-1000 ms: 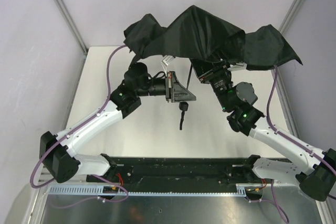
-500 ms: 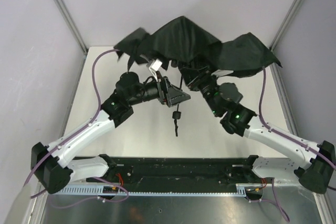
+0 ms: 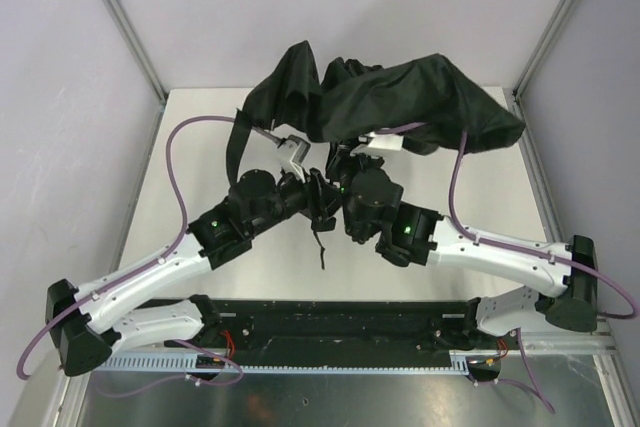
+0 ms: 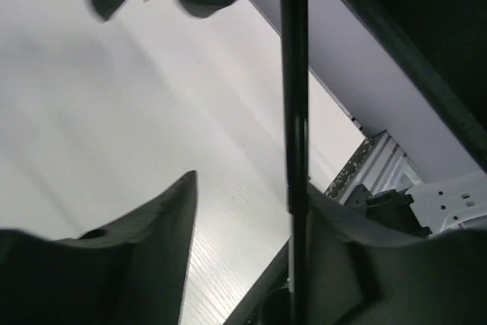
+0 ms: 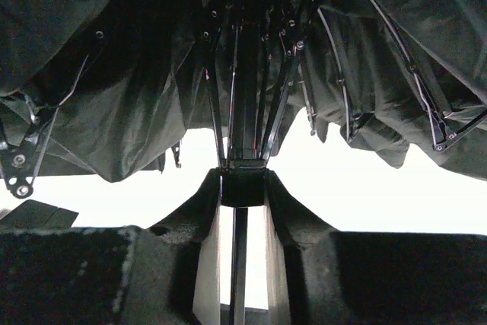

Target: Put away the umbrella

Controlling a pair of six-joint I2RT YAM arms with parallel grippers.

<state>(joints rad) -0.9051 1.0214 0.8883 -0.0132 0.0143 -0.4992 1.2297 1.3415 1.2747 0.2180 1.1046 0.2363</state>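
Note:
The black umbrella [image 3: 385, 97] is held above the table, its canopy drooping, half collapsed. In the right wrist view my right gripper [image 5: 243, 182] is shut on the black runner block [image 5: 243, 188] where the ribs [image 5: 266, 104] meet, with the thin shaft [image 5: 240, 264] running down between the fingers. My left gripper [image 4: 251, 184] is open; the dark shaft [image 4: 294, 112] runs upright right beside its right finger [image 4: 342, 256]. In the top view both grippers, left [image 3: 318, 192] and right [image 3: 343, 162], meet under the canopy. The wrist strap [image 3: 322, 247] hangs below; only the handle's end shows.
The white table [image 3: 200, 167] has a metal frame post at each back corner [image 3: 130, 37]. A black rail [image 3: 340, 322] runs along the near edge between the arm bases. Purple cables [image 3: 180, 157] loop beside each arm.
The canopy has dropped and folded inward from a spread shape. The right gripper has slid left and toward me along the shaft, and both arms have drawn close together.

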